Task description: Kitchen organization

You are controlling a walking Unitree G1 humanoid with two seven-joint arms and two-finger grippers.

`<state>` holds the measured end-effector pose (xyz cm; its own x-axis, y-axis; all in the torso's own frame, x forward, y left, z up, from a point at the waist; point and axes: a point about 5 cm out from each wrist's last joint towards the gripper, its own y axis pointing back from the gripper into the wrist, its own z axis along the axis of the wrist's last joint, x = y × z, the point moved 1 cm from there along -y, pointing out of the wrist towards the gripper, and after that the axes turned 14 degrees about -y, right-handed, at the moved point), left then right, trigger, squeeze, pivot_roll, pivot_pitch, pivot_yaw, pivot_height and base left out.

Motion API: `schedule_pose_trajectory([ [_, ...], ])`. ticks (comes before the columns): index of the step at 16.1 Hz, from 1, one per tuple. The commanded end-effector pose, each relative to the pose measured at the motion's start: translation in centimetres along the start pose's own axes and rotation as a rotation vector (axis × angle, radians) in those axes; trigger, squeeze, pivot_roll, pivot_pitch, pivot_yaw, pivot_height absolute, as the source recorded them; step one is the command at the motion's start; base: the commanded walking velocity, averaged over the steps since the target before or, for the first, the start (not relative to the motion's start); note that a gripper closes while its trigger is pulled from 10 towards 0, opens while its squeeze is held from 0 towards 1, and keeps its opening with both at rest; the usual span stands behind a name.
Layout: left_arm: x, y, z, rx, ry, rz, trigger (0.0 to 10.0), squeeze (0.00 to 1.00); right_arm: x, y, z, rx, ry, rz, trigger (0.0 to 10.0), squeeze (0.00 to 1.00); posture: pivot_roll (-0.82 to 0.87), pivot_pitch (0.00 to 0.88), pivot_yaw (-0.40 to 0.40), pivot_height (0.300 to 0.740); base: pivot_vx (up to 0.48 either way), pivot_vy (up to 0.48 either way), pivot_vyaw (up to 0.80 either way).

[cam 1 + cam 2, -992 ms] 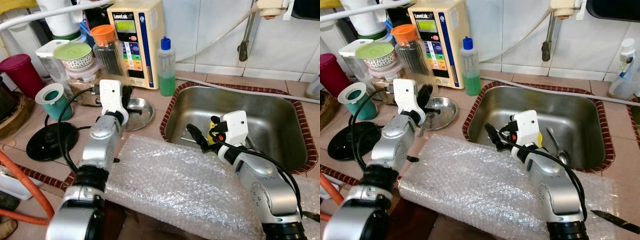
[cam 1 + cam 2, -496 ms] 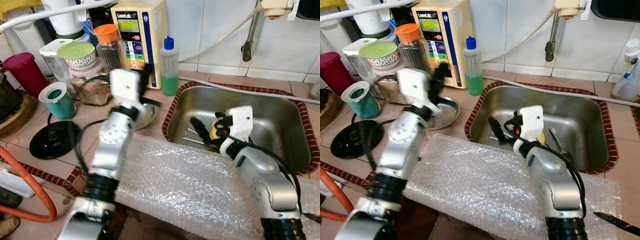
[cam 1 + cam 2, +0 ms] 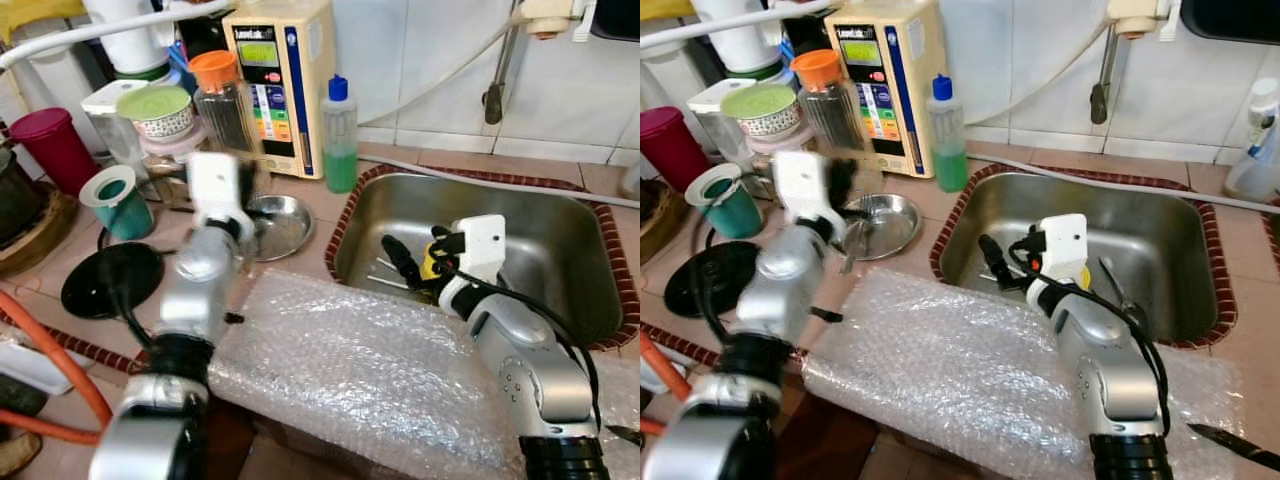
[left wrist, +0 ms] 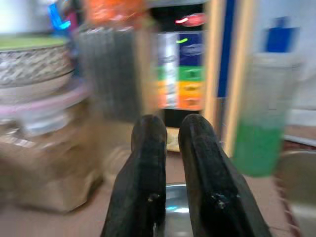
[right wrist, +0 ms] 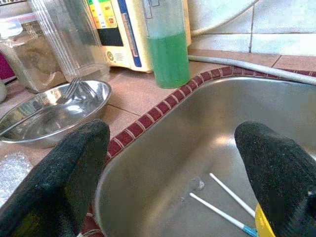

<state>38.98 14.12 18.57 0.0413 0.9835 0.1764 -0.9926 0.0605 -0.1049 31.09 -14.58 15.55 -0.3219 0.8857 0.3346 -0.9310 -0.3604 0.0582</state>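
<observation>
A steel plate (image 3: 880, 222) with a fork (image 5: 74, 89) in it lies on the tiled counter, left of the steel sink (image 3: 560, 230). My left gripper (image 4: 171, 126) hovers blurred over the plate's left side. Its fingers are slightly apart and hold nothing. My right gripper (image 5: 173, 133) hangs inside the sink's near left corner, open and wide apart, with nothing between the fingers. Two thin white sticks (image 5: 222, 197) lie on the sink floor below it. A spoon (image 3: 1110, 280) rests further right in the sink.
Bubble wrap (image 3: 360, 370) covers the counter's front edge. Behind the plate stand a green soap bottle (image 3: 340, 135), a cream water machine (image 3: 280, 80), an orange-lidded jar (image 3: 220, 100) and stacked containers. A teal cup (image 3: 120, 200) and black round base (image 3: 110, 280) sit left. A knife (image 3: 1230, 440) lies at the front right.
My left arm swung right and up toward the soap bottle, then came back left over the plate. The right gripper stayed open in the sink, nearly still.
</observation>
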Motion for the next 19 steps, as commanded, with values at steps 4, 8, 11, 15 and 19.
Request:
schedule_pose_trajectory([
  [4, 0.5, -1.1, -1.6, 0.172, 0.082, 0.024, 10.0, 1.00, 0.5, -0.1, 0.0, 0.000, 0.010, 0.008, 10.0, 0.00, -0.02, 0.000, 0.148, 0.740, 0.000, 0.000, 0.00],
  [8, 0.0, -1.5, -2.2, 0.235, 0.098, 0.004, 10.0, 1.00, 0.6, 0.2, -0.3, 0.002, 0.018, 0.005, 10.0, 0.00, -0.03, 0.000, 0.160, 0.740, 0.000, 0.000, 0.00],
  [11, -0.4, -1.5, -3.0, 0.297, 0.093, -0.012, 10.0, 1.00, 0.6, 0.2, -0.4, 0.002, 0.017, 0.000, 10.0, 0.00, -0.03, 0.000, 0.163, 0.740, 0.000, 0.000, 0.00],
  [15, -0.2, -1.2, -4.1, 0.372, 0.054, -0.005, 10.0, 1.00, 0.6, 0.2, -0.4, 0.001, 0.019, 0.000, 10.0, 0.00, -0.03, 0.000, 0.163, 0.740, 0.000, 0.000, 0.00],
  [19, -0.5, -0.9, -5.1, 0.426, 0.048, -0.017, 10.0, 0.23, 0.6, 0.3, -0.3, -0.001, 0.020, -0.004, 10.0, 0.00, -0.03, 0.000, 0.168, 0.740, 0.000, 0.000, 0.00],
])
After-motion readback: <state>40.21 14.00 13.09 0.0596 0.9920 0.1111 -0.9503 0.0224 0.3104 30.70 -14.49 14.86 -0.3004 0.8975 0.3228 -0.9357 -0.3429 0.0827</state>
